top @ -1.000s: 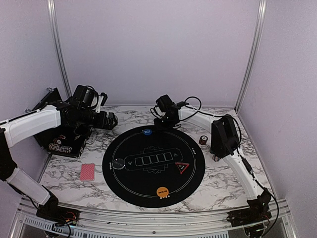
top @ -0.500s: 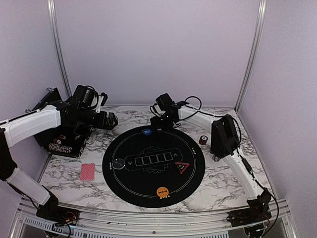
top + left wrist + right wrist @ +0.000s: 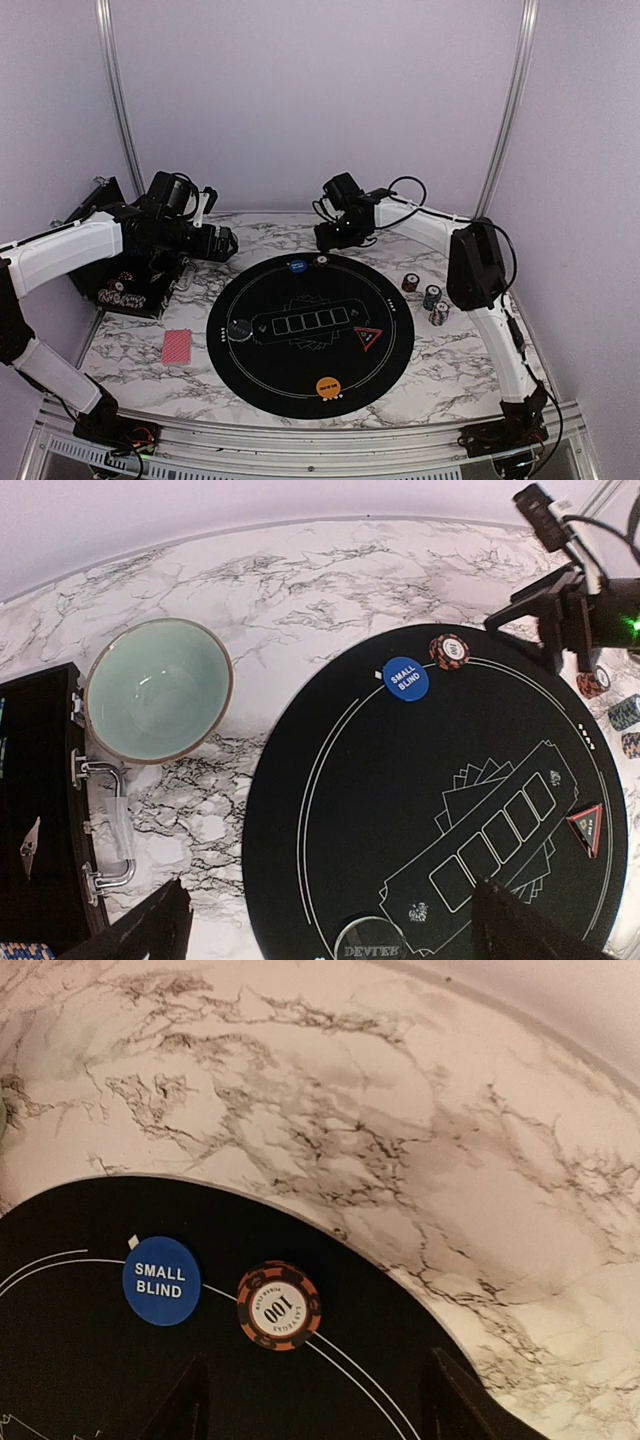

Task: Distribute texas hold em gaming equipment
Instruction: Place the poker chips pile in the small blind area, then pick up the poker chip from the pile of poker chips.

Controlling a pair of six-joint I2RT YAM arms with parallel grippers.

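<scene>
Chip (image 3: 279, 1306) placement at the far rim of the mat (image 3: 90, 1380) reads as complete. The orange-and-black disc marked 100 lies flat on the mat, just ahead of the right end effector (image 3: 315, 1365) and free of it. That end effector has its fingers parted with nothing between them. The blue button (image 3: 161, 1280) (lettered SMALL BLIND) sits just beside the chip without touching it, on the side toward the left arm.

Farther from the right end effector, back toward the arm bases, the mat also carries the red triangle marker (image 3: 368, 337), the dark button (image 3: 239, 328) and the orange button (image 3: 327, 385). Three chip stacks (image 3: 432, 297) stand on the bench (image 3: 450, 360) off the mat, beside the right forearm.

The left end effector (image 3: 330, 910) hovers near the mat's rim, spread wide and empty. The teal bowl (image 3: 158, 702) and the black case (image 3: 40, 810) are on its outer side. One red-backed card (image 3: 177, 347) lies on the bench, nearer the bases than this end effector.

Judgement: distribution is partway. The five card outlines printed on the mat are bare and more chips show in the case, so cards and further chips likely remain to be set out.
</scene>
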